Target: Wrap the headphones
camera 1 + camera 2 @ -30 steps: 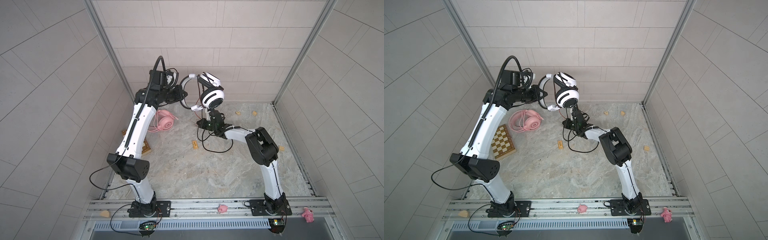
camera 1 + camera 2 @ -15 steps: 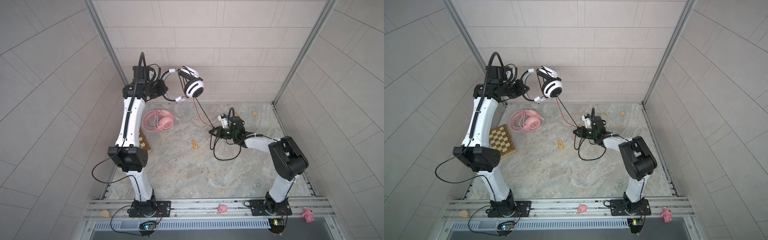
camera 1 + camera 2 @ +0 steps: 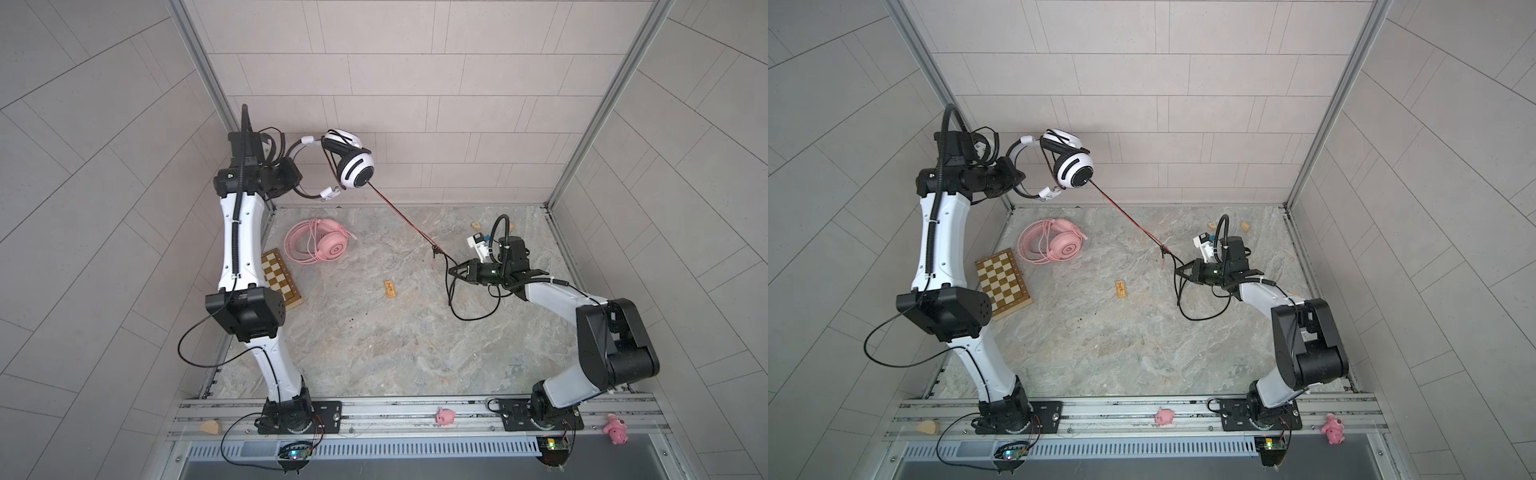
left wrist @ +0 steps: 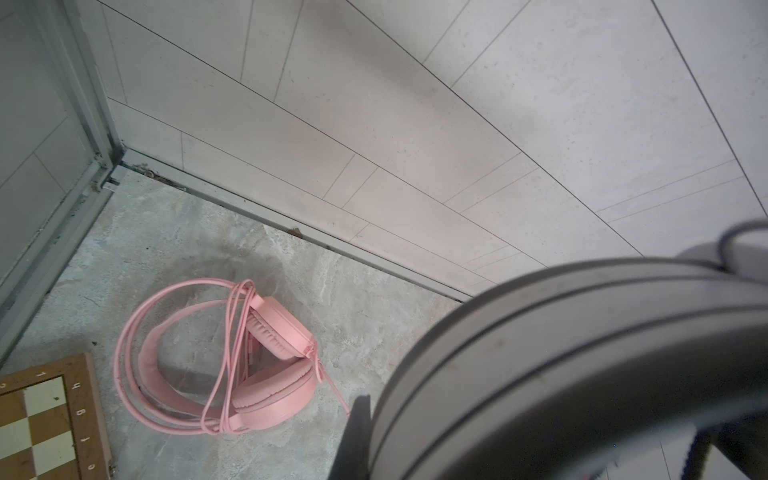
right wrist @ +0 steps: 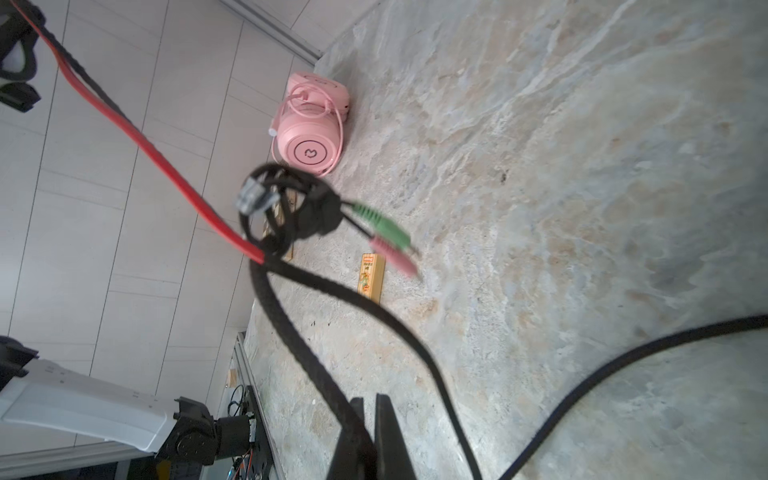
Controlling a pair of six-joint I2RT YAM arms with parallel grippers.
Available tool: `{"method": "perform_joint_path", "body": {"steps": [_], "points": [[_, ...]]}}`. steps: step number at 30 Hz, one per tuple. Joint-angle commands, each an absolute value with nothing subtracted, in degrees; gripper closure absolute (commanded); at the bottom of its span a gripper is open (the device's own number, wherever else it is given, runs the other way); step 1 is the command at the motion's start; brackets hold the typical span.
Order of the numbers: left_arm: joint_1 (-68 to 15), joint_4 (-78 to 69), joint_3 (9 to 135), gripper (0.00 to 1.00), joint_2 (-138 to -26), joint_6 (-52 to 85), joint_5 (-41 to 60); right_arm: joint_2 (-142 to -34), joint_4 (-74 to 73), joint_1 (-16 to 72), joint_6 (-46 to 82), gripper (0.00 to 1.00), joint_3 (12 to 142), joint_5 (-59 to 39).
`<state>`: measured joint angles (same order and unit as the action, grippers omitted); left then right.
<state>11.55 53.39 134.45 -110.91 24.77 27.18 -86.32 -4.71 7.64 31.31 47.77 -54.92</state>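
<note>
Left arm: raised high, left gripper (image 3: 296, 188) clamped on white-and-black headset (image 3: 354, 174).
Right arm: low, right gripper (image 3: 455, 272) pinching black cable (image 5: 301, 353).

You have little to read here. On the brown wooden frame of the brown-and-cream chessboard (image 4: 79, 399), which lies just beside the pink over-ear headphones (image 4: 274, 399), small pale letters h, g and f run along the edge that faces the headphones. A digit 1 stands on the adjoining edge. The headphones' round pink earcup (image 5: 309, 153) shows a dark ring with a small squiggle emblem, no letters. The small yellow wooden block (image 5: 371, 277) near the headphones bears a red label, too blurred to read.
</note>
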Motion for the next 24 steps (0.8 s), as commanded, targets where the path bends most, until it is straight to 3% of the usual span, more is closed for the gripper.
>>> {"method": "perform_joint_path", "body": {"steps": [1,8,15,24], "points": [[13.7,49.1,137.2,1.0,-109.5,27.2,28.4,-81.6,4.6,6.1,26.2,1.0,46.6,-52.5],[13.7,48.9,136.2,1.0,-109.2,28.9,29.4,-79.0,6.8,1.7,25.8,1.0,43.0,-50.0],[4.8,49.5,133.1,1.0,-107.3,26.2,27.9,-83.8,22.9,16.3,16.7,1.0,63.6,-40.8],[-3.5,48.7,127.0,1.0,-103.9,26.8,28.4,-94.6,23.8,25.0,16.1,1.0,82.0,-42.4]]}}
